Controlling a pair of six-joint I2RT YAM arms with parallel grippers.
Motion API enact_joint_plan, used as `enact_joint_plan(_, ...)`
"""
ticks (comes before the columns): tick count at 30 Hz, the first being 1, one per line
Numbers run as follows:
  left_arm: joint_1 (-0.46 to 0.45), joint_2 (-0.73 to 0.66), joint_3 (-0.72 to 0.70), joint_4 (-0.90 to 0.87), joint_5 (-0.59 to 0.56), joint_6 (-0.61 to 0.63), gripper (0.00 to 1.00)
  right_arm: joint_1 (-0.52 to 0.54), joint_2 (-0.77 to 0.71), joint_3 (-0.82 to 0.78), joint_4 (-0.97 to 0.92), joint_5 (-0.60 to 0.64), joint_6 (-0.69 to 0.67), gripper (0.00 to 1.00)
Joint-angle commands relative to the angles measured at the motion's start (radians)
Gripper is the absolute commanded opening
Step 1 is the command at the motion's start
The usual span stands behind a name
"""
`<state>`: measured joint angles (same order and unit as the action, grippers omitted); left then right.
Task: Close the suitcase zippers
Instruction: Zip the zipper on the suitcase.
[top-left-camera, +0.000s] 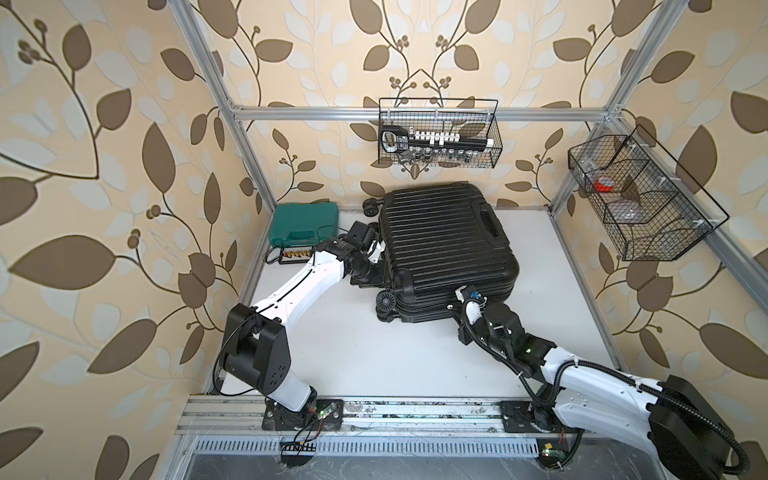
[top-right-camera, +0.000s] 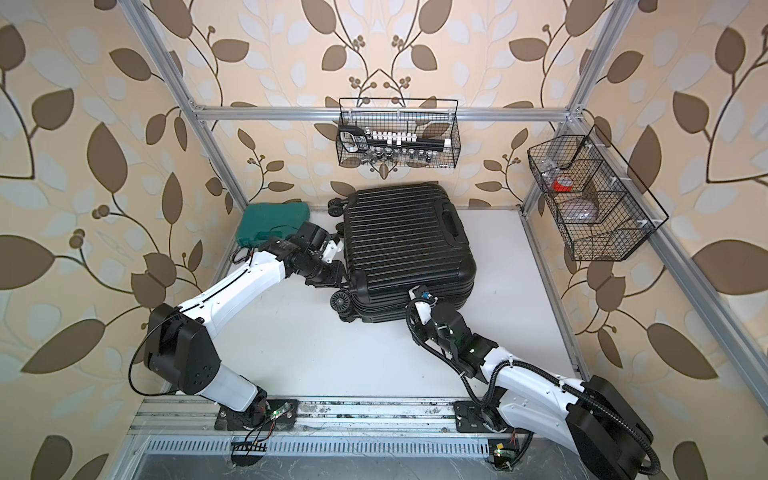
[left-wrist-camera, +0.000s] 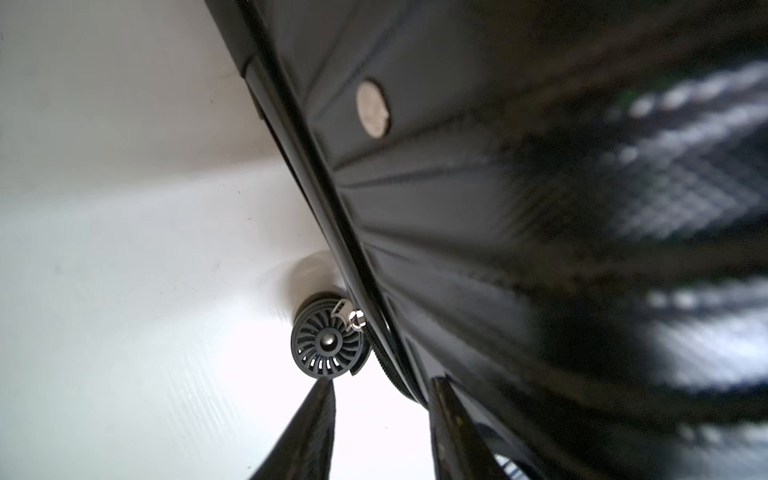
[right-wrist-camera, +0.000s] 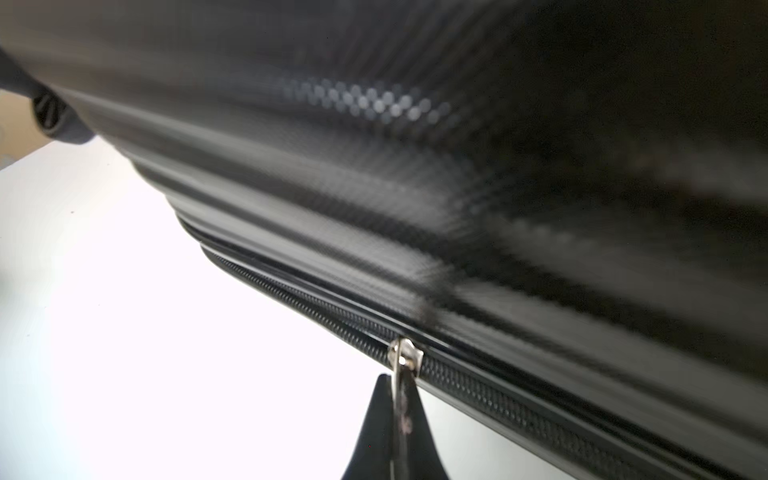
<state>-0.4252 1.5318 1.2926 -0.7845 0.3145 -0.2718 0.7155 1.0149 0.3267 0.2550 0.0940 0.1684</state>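
Right jaws tight on zipper pull; left jaws apart beside suitcase.

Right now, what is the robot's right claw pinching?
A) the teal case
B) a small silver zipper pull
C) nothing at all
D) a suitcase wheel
B: in the right wrist view the right gripper is shut on the silver zipper pull, which hangs from the zipper track along the seam of the black suitcase.
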Motion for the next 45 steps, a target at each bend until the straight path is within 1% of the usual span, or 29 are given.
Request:
enact_joint_plan(1,-0.032,-0.082,-0.012,-0.009,-0.001,0.021,0.58,0.01,-0.012,0.037,0.026,0.079,0.015,0.0)
enact_joint_plan(2,-0.032,-0.12,-0.018,-0.004,-0.016,0.044,0.64,0.01,-0.018,0.034,0.02,0.1,0.017,0.0)
enact_joint_plan(4,-0.032,-0.157,-0.033,0.012,-0.022,0.103,0.71,0.009,-0.029,0.029,0.007,0.133,0.021,0.0)
enact_joint_plan(6,-0.032,-0.189,-0.047,0.021,-0.032,0.177,0.72,0.01,-0.04,0.024,-0.002,0.154,0.026,0.0)
enact_joint_plan(9,-0.032,-0.24,-0.059,0.018,-0.064,0.305,0.72,0.01,-0.052,0.016,0.0,0.158,0.028,0.0)
enact_joint_plan(10,-0.031,-0.263,-0.078,0.029,-0.049,0.376,0.72,0.01,-0.054,0.014,-0.002,0.158,0.029,0.0)
enact_joint_plan(12,-0.032,-0.309,-0.118,0.03,0.074,0.57,0.73,0.009,-0.053,0.013,0.0,0.157,0.031,0.0)
enact_joint_plan(13,-0.032,-0.335,-0.139,0.036,0.115,0.649,0.74,0.01,-0.05,0.012,0.0,0.157,0.034,0.0)
enact_joint_plan(14,-0.032,-0.359,-0.153,0.043,0.118,0.707,0.76,0.01,-0.049,0.011,0.001,0.156,0.035,0.0)
enact_joint_plan(17,-0.032,-0.398,-0.182,0.058,0.123,0.833,0.84,0.01,-0.045,0.008,0.008,0.151,0.04,0.0)
enact_joint_plan(19,-0.033,-0.39,-0.173,0.038,0.13,0.901,0.85,0.009,-0.045,0.005,0.009,0.147,0.04,0.0)
enact_joint_plan(23,-0.032,-0.333,-0.148,0.032,0.069,0.939,0.85,0.009,-0.05,0.003,0.014,0.145,0.043,0.0)
enact_joint_plan(26,-0.033,-0.275,-0.119,-0.005,0.056,0.963,0.85,0.01,-0.054,0.0,0.015,0.145,0.043,0.0)
enact_joint_plan(29,-0.032,-0.233,-0.116,0.016,0.034,0.997,0.84,0.009,-0.055,-0.003,0.015,0.144,0.043,0.0)
enact_joint_plan(33,-0.032,-0.18,-0.092,0.027,0.057,1.036,0.82,0.009,-0.054,-0.005,0.017,0.142,0.045,0.0)
enact_joint_plan(35,-0.033,-0.153,-0.07,0.006,0.083,1.048,0.78,0.01,-0.056,-0.003,0.013,0.139,0.045,0.0)
enact_joint_plan(39,-0.043,-0.11,-0.041,-0.032,0.102,1.039,0.62,0.01,-0.061,-0.003,0.012,0.135,0.039,0.0)
enact_joint_plan(41,-0.059,-0.101,-0.034,-0.044,0.097,1.034,0.53,0.01,-0.06,-0.003,0.01,0.129,0.034,0.0)
enact_joint_plan(43,-0.074,-0.1,-0.036,-0.044,0.088,1.017,0.49,0.01,-0.061,-0.002,0.013,0.113,0.027,0.0)
enact_joint_plan(45,-0.089,-0.106,-0.043,-0.036,0.081,0.992,0.43,0.01,-0.063,-0.003,0.019,0.09,0.016,0.0)
